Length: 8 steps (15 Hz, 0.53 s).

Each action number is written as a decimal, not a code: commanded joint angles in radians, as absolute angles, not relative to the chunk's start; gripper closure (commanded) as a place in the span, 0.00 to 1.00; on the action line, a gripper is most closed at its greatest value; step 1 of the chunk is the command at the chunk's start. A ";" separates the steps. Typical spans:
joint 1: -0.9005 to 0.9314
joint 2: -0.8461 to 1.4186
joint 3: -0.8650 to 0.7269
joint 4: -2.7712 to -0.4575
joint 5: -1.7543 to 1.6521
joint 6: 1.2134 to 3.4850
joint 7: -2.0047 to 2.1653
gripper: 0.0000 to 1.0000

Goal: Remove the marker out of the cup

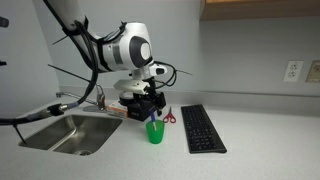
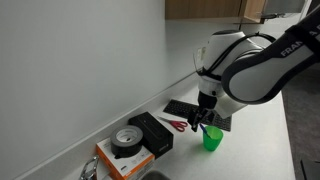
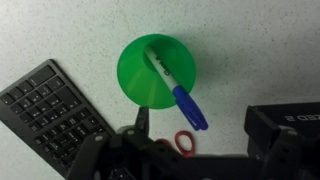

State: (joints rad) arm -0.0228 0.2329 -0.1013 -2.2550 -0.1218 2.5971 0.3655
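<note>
The green cup [image 3: 157,70] stands on the speckled counter, also seen in both exterior views [image 1: 155,131] [image 2: 211,138]. The marker [image 3: 178,88] leans inside it, pale body in the cup and blue end sticking out over the rim toward the scissors. It shows faintly in an exterior view [image 1: 152,119]. My gripper [image 3: 200,130] hangs just behind the cup [image 1: 150,106] [image 2: 205,121], higher than its rim. It is open and holds nothing. Its fingers are apart, clear of the marker.
A black keyboard [image 1: 203,128] [image 3: 50,115] lies beside the cup. Red-handled scissors [image 1: 167,116] [image 3: 185,143] lie just behind it. A black box [image 2: 155,130] and a tape roll [image 2: 128,142] sit near the wall. A steel sink [image 1: 70,130] is beyond.
</note>
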 commanded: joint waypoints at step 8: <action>0.008 0.247 -0.131 -2.242 -0.161 2.581 0.390 0.21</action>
